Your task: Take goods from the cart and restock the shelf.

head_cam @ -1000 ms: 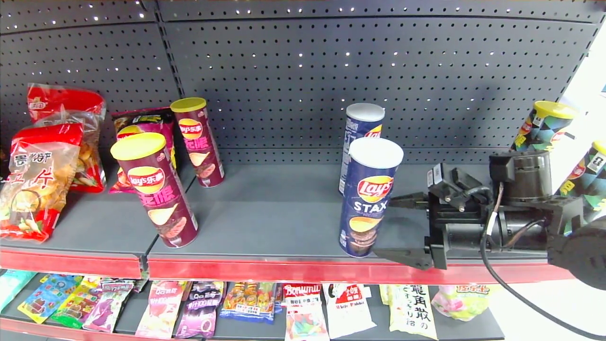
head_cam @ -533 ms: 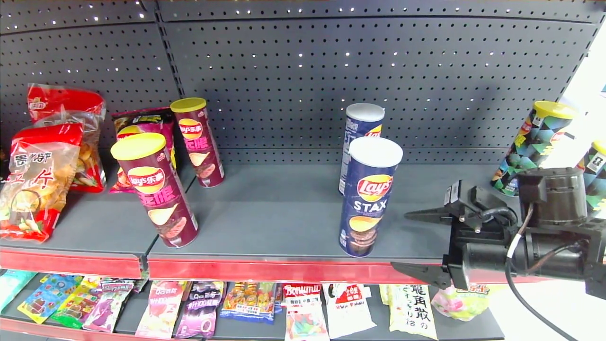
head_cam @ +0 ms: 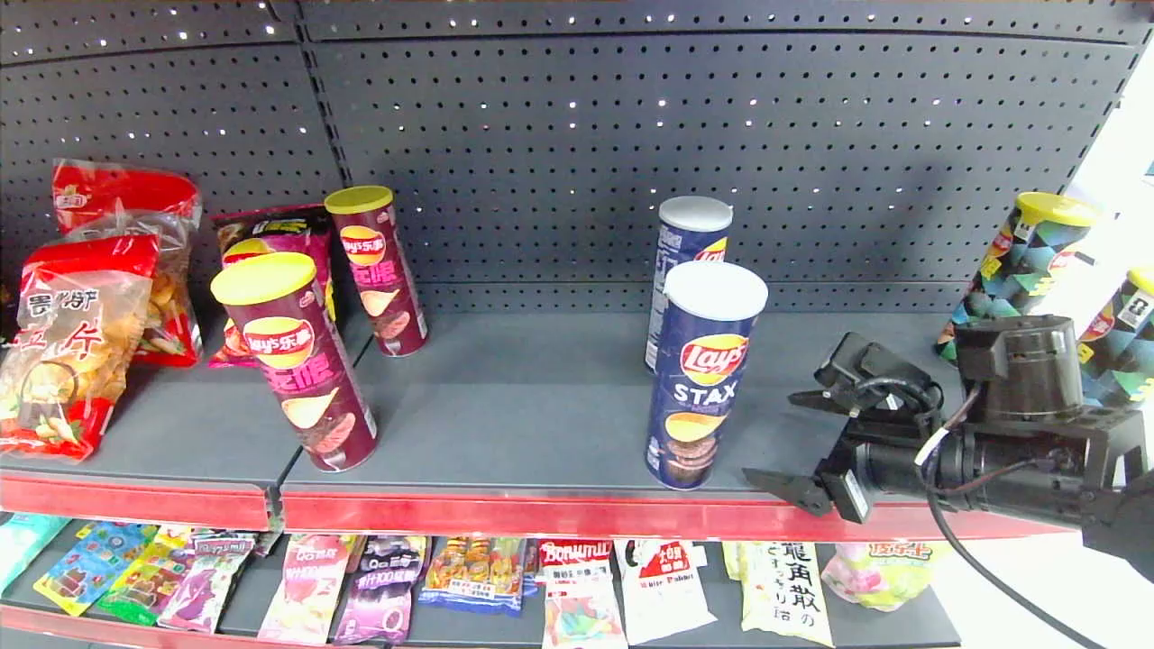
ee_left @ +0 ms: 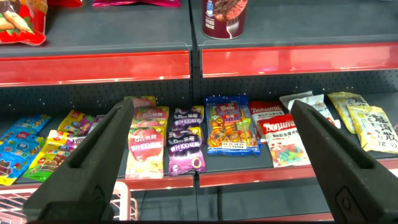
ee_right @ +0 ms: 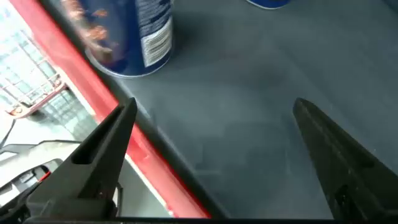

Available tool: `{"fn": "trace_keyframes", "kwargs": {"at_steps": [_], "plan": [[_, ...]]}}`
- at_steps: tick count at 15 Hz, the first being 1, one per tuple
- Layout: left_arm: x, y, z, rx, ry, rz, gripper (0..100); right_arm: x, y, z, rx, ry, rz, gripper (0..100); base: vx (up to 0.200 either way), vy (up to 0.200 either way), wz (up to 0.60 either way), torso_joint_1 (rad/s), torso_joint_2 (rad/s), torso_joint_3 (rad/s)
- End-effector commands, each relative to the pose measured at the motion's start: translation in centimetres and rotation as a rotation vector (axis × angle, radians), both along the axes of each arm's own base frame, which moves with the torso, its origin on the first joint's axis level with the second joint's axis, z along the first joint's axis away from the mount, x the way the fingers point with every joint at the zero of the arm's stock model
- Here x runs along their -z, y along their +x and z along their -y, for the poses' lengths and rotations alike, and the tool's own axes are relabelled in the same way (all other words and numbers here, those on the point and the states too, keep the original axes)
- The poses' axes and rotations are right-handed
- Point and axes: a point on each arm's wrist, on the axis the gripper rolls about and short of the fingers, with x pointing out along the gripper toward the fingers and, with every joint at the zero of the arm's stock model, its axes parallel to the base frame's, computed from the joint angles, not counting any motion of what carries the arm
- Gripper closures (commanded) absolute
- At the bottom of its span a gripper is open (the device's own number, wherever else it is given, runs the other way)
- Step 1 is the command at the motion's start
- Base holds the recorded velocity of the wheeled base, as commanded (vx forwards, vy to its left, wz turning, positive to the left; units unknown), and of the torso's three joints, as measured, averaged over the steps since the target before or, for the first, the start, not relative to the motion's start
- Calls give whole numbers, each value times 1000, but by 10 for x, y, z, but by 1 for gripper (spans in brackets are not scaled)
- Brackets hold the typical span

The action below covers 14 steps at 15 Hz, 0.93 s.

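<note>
A blue chip can (head_cam: 703, 379) with a white lid stands upright near the front edge of the grey shelf (head_cam: 523, 397), with a second blue can (head_cam: 690, 243) behind it. My right gripper (head_cam: 771, 435) hangs just right of the front can, open and empty, a short gap from it. The right wrist view has the open right gripper (ee_right: 213, 104) over bare shelf, with the blue can (ee_right: 134, 34) beyond one finger. My left gripper (ee_left: 212, 104) is open and empty, facing the lower shelf of snack packets (ee_left: 230, 127).
Two maroon cans (head_cam: 293, 361) (head_cam: 374, 270) and red snack bags (head_cam: 72, 333) fill the shelf's left part. Patterned cans (head_cam: 1019, 261) stand at the far right. The shelf has a red front lip (head_cam: 541, 514). Wire cart bars (ee_right: 31, 93) lie below the shelf.
My right gripper has drawn back to the right from the front blue can, which stays upright where it was. The gripper has then tilted a little.
</note>
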Motion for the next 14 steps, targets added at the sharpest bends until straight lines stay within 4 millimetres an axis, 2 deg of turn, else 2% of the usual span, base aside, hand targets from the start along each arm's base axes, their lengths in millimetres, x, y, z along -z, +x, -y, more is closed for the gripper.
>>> {"fn": "trace_keyframes", "kwargs": {"at_steps": [1, 6, 14], "plan": [[0, 0, 0, 0, 0, -1, 0, 5, 10, -5, 6, -8, -16, 0, 0, 0, 0, 0, 0, 0], [0, 0, 0, -2, 0, -1, 0, 14, 19, -13, 42, -10, -43, 0, 0, 0, 0, 0, 0, 0], [0, 0, 0, 0, 0, -1, 0, 13, 29, -20, 36, 0, -32, 0, 0, 0, 0, 0, 0, 0]]}}
